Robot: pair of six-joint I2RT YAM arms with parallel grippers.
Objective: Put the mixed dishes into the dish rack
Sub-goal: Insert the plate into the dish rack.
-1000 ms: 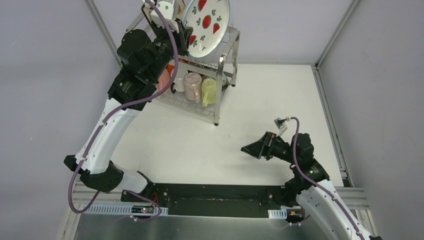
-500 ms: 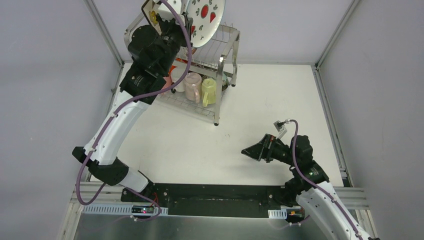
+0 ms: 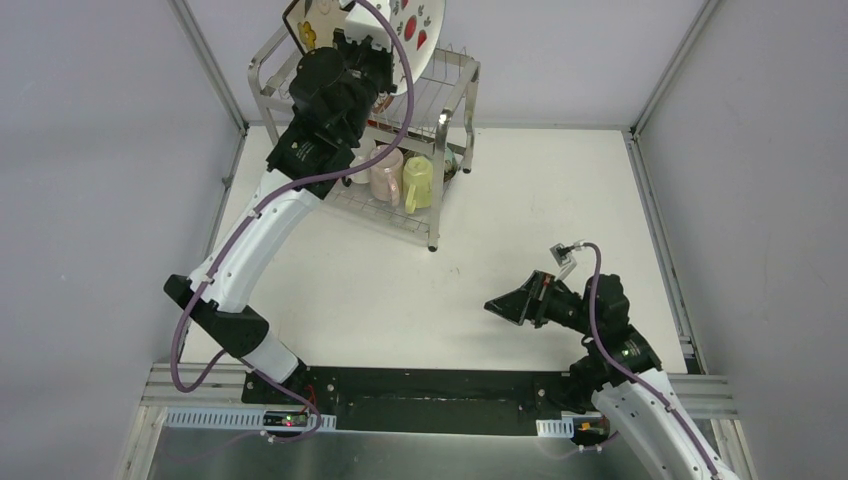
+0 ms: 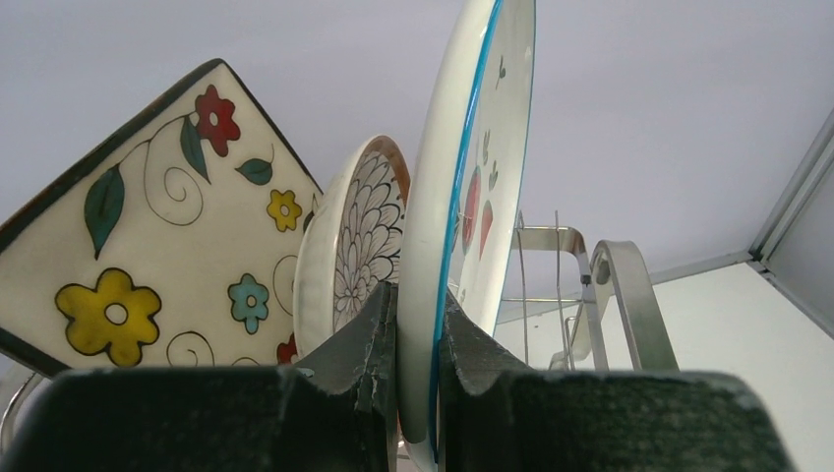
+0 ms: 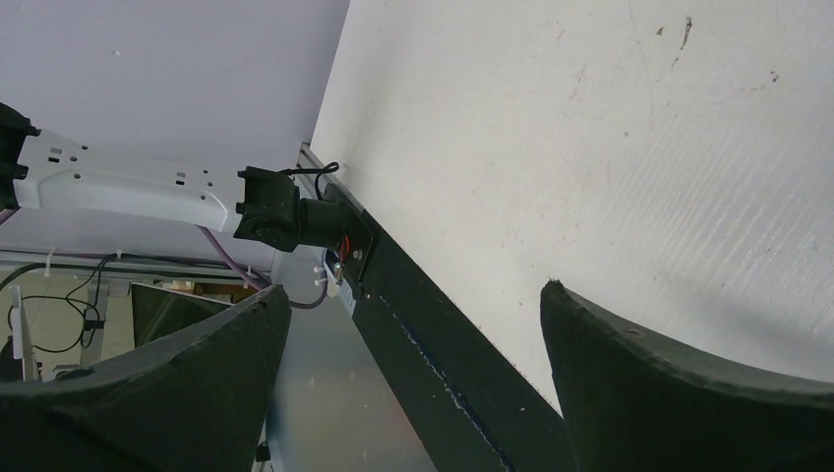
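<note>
Left fingers (image 4: 359, 349) pinch the white red-marked plate (image 4: 489, 118) by its rim; right fingers (image 5: 167, 393) spread wide, empty.

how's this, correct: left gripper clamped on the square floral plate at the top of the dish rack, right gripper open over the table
Not right: the left wrist view shows the left gripper clamped on the white red-marked plate, not the square floral plate. The rest stands: top of the dish rack, right gripper open over the table.

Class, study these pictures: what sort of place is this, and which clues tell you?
Probably a robotics test cell, not a kitchen: a white table walled by plain grey panels, robot arms bolted at its near edge, and one steel dish rack.
</note>
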